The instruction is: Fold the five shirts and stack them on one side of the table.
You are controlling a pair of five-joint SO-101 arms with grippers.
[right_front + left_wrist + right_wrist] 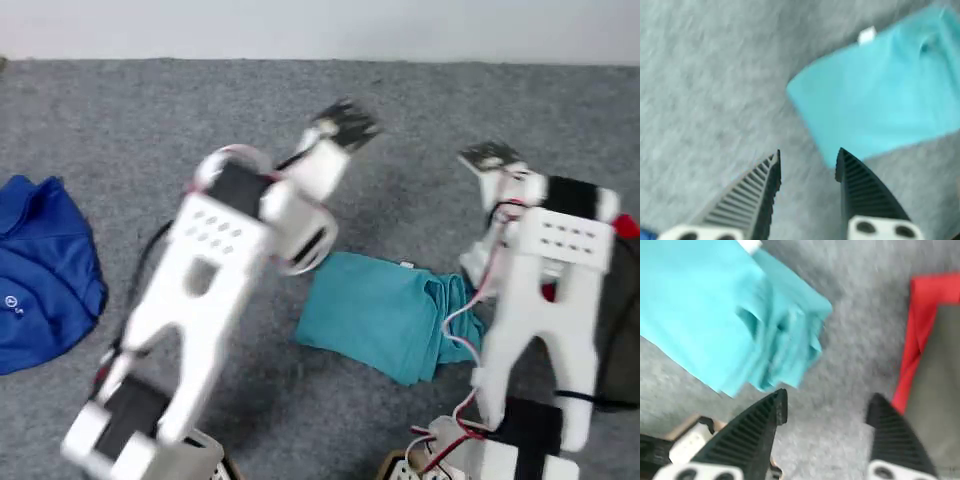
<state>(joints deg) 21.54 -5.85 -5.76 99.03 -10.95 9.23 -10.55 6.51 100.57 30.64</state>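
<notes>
- Teal shirt: lies on the grey table covering between the two arms, near the front edge; it is folded into a rough rectangle, with a small white tag at its far edge
- Condition of fold: the side facing the right arm is bunched into loose pleats, as the right wrist view shows; the side facing the left arm is flat with a clean corner
- Left gripper: raised above the covering just left of the teal shirt, jaws parted and holding nothing
- Right gripper: raised beyond the shirt's bunched side, jaws partly open and empty
- Blue shirt: at the left edge of the table, well apart from both grippers, rumpled and seemingly not yet folded
- Red shirt and a dark garment: lying together at the right edge, the dark one over the red; probably the stack
- Step in hand, as judged: the teal shirt's fold is nearly done, with both arms clear of it
- Next move, as judged: grip the bunched side, flatten or tuck it, then carry the shirt to the right-hand pile without the fold opening; the blue shirt is unattended
</notes>
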